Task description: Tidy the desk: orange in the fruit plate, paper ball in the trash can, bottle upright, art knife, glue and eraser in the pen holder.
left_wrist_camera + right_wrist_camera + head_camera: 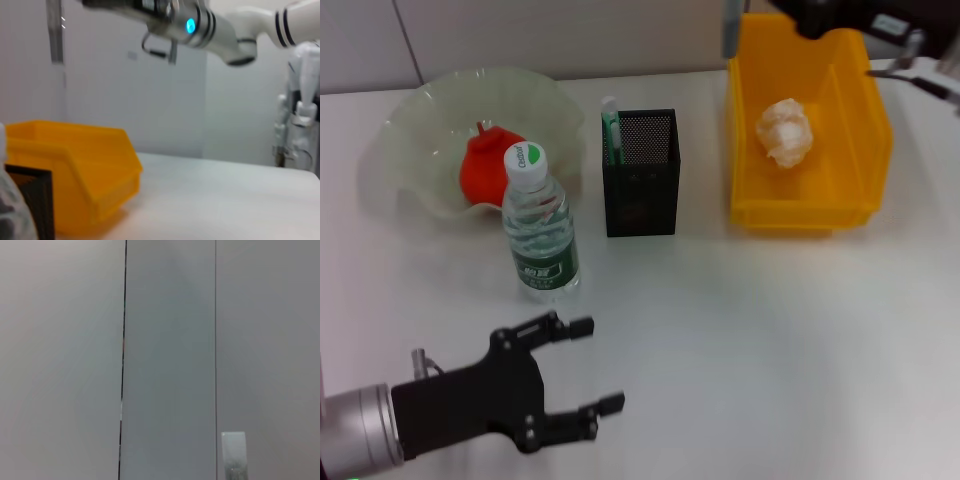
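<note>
1. The left gripper [590, 365] hovers low over the white table [770, 330] at the near left, its fingers spread wide and holding nothing.
2. The bottle [540, 225] stands upright, cap on, just beyond those fingers and apart from them; no contact is seen.
3. The orange [485, 165] lies inside the fruit plate [420, 120], directly behind the bottle, well apart from the gripper.
4. The pen holder [640, 175] stands between the fruit plate and the trash can [810, 215]. A green-and-white item [611, 125] leans in its left corner; what it is cannot be told.
5. The paper ball [787, 132] lies inside the trash can, well away from either gripper.
6. The right gripper [905, 60] is raised at the far right corner, above and behind the trash can. Its fingers are nearly closed.
7. In the left wrist view the trash can [75, 170] and the edge of the pen holder [35, 200] show, with the right arm [210, 30] above.
</note>
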Controlling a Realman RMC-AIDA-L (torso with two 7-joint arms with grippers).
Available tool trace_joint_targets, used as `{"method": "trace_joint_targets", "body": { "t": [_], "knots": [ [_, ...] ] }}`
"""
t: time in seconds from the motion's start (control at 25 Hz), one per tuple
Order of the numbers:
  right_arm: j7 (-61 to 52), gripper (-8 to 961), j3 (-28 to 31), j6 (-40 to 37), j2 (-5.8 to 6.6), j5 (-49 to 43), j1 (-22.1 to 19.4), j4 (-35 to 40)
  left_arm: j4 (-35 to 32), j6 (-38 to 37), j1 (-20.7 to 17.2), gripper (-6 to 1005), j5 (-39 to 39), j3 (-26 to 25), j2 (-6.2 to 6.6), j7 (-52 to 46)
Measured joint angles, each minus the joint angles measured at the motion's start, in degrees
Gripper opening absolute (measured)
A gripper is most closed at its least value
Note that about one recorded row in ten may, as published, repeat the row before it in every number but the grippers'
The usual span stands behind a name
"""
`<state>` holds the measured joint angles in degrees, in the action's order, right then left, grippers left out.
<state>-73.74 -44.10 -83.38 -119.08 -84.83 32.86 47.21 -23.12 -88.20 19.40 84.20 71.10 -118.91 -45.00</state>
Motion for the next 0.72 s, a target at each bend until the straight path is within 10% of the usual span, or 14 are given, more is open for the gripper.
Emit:
{"method": "trace_joint_targets", "body": {
  "t": [0.72],
  "knots": [
    [25.08,137,-0.02,7.99,-0.37,6.50,9.23,-26.49,1.64,-0.81,0.02,845,-7.26,0.32,0.05,2.03]
  ]
}}
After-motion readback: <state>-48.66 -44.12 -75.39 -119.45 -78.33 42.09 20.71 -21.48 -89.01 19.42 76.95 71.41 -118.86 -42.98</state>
